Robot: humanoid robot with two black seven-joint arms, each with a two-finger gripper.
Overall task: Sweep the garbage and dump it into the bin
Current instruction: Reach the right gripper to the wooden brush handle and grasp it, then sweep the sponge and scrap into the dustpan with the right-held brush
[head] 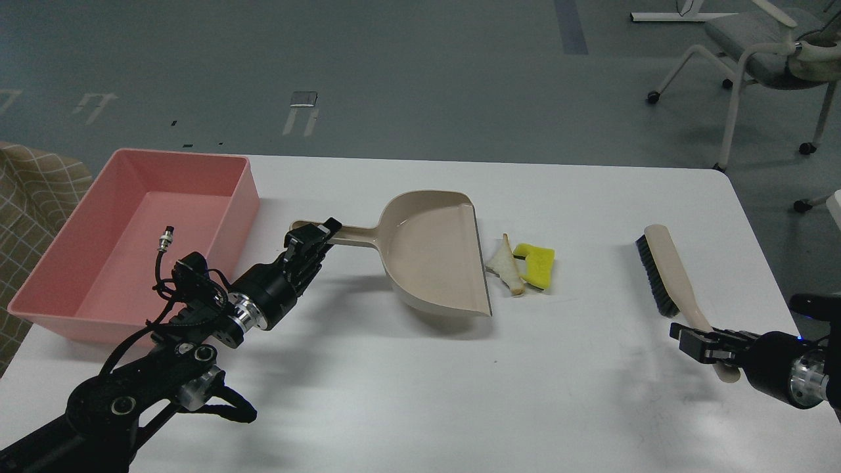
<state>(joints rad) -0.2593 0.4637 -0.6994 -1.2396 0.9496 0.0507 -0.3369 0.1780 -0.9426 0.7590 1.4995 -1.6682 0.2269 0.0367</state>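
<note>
The garbage lies together at mid-table: a white bread slice (506, 266) with tan crust and a yellow sponge piece (537, 263) just right of it. Both sit just right of the open lip of the beige dustpan (427, 253). My left gripper (317, 236) is shut on the dustpan's long handle near its left end. The pink bin (244, 197) stands at the table's left and holds nothing visible. A beige hand brush (662, 269) with black bristles lies at the right. My right gripper (688, 339) sits over the brush handle's near end; its fingers are too dark to tell apart.
The white table (420, 394) ends close to the right of the brush. An office chair (762, 46) stands on the floor at the far right. A checked cloth (33, 190) lies left of the bin.
</note>
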